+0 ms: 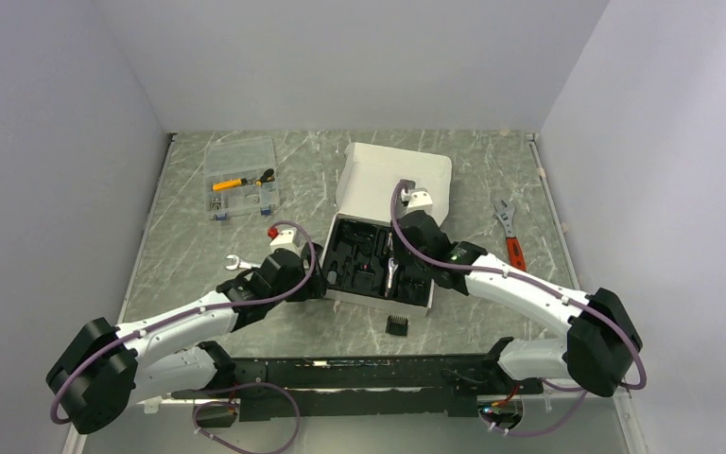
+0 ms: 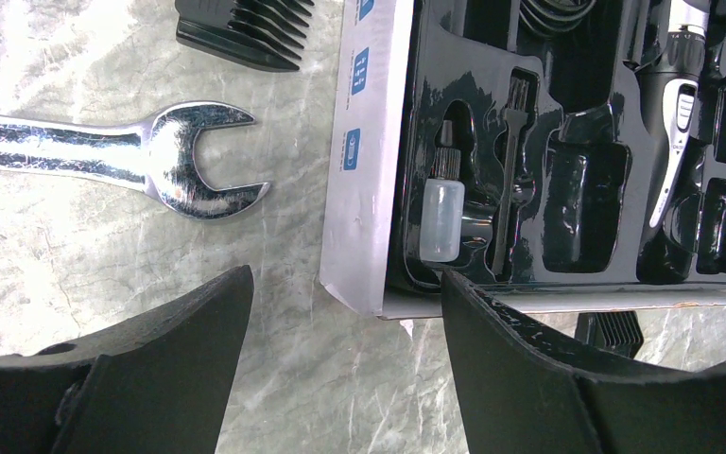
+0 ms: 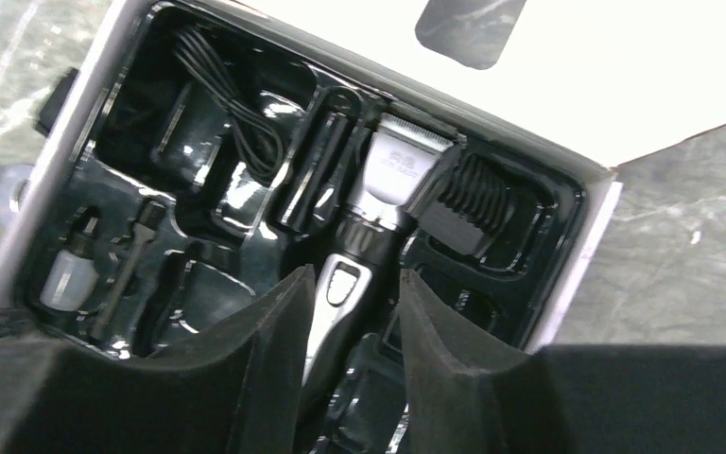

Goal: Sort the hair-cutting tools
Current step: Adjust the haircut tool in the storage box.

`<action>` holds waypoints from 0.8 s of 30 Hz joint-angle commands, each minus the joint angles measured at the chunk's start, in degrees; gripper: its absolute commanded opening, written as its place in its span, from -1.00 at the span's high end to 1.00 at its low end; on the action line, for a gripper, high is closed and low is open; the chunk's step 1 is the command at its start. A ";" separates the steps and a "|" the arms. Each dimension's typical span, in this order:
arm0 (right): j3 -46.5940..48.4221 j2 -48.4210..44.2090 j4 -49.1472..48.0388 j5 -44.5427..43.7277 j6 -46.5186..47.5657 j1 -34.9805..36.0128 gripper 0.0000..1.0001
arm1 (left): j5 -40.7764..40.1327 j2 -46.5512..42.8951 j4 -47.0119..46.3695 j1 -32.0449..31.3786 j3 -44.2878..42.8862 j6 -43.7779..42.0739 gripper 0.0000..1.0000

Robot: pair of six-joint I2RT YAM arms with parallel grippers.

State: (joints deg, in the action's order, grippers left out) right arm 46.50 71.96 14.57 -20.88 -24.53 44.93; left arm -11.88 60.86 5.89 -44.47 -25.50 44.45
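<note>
With the right hand [image 3: 354,284] straddling the hair clipper [image 3: 392,180] in its black tray [image 3: 572,199], grip unclear, and the left hand [image 2: 340,284] open at the box [image 2: 359,142] corner, a slanted pinch could wedge the clipper against the comb attachment [image 3: 468,203] beside it.

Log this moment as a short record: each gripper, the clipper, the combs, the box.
left gripper: open, empty, by the box corner
right gripper: jaws either side of the clipper, contact unclear
clipper: lying in the box tray
comb in tray: beside the clipper head
loose combs: two on the table, one near the silver wrench
box: lid open
</note>
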 commanded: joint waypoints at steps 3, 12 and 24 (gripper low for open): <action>1.06 1.54 -0.17 -2.17 1.66 -2.45 -0.18 | -1.14 -0.46 1.67 -0.20 0.17 0.38 -0.56; 3.41 8.35 -1.26 6.91 -3.59 -11.28 -0.43 | -0.95 -0.24 1.61 -0.20 0.05 0.16 -0.56; 4.97 13.46 -2.72 8.06 -8.91 -12.97 -0.52 | -0.78 -0.04 1.27 -0.20 -0.10 -0.72 -0.56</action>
State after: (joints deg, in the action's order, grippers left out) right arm 48.90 84.33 13.74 -12.93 -30.52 32.51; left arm -11.90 60.86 6.04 -44.47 -25.50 44.64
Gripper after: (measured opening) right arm 0.756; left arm 0.781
